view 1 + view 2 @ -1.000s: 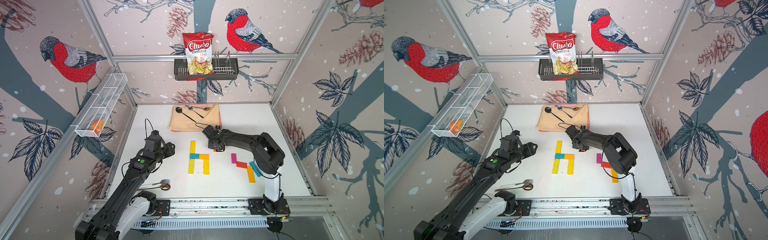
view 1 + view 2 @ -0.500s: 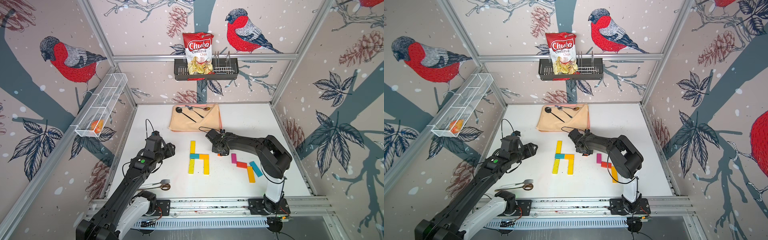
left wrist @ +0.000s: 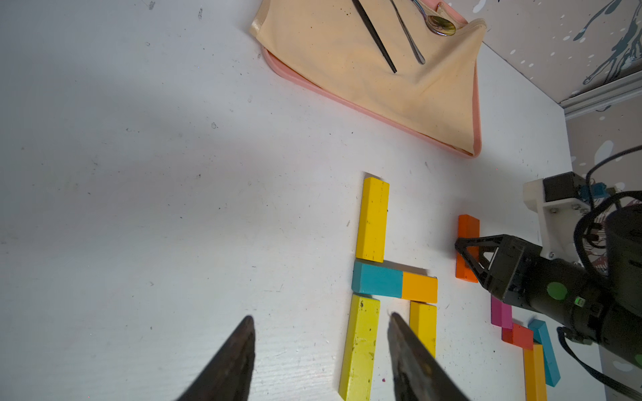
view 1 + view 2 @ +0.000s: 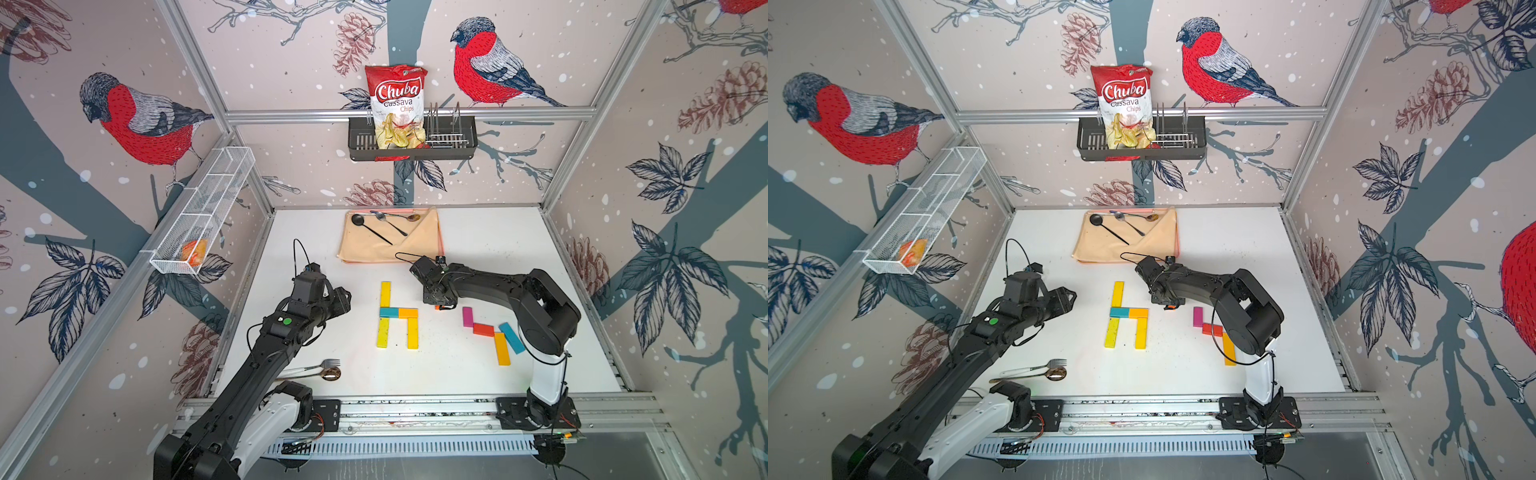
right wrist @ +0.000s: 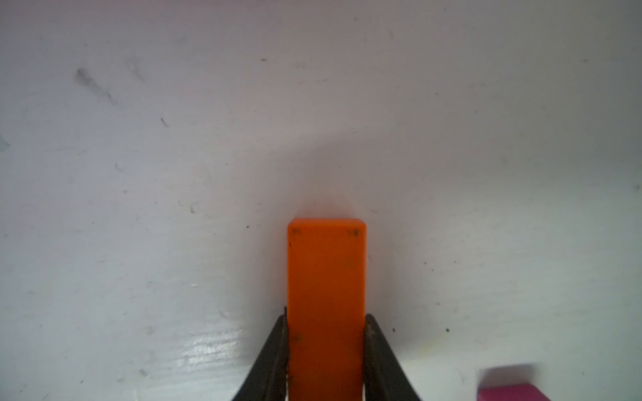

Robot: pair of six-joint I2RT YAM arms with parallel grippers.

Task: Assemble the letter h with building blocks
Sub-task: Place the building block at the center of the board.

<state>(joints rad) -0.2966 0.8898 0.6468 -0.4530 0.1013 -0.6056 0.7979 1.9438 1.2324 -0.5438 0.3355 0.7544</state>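
Five building blocks lie joined in the middle of the table: a yellow block [image 4: 385, 294], a teal block [image 4: 389, 312] and an amber block [image 4: 408, 313] across, and two yellow legs [image 4: 383, 332]. My right gripper [image 5: 326, 314] is shut on an orange block [image 5: 326, 264], low over the table just right of that group [image 3: 468, 229]; I cannot tell if the block touches the table. Loose magenta [image 4: 468, 316], red [image 4: 483, 329], teal [image 4: 512, 338] and amber [image 4: 502, 348] blocks lie further right. My left gripper [image 3: 319, 317] hovers open and empty left of the group.
A pink tray [image 4: 440, 245] under a beige cloth with spoons sits at the back. A fork and spoon [image 4: 328, 368] lie at the front left. A wire basket [image 4: 199, 216] hangs on the left wall. A black rack [image 4: 411, 141] holds a chips bag on the back wall.
My right gripper has carried the orange block a little to the right and toward the front, away from the cloth, and its elbow has swung right. The left arm has barely moved.
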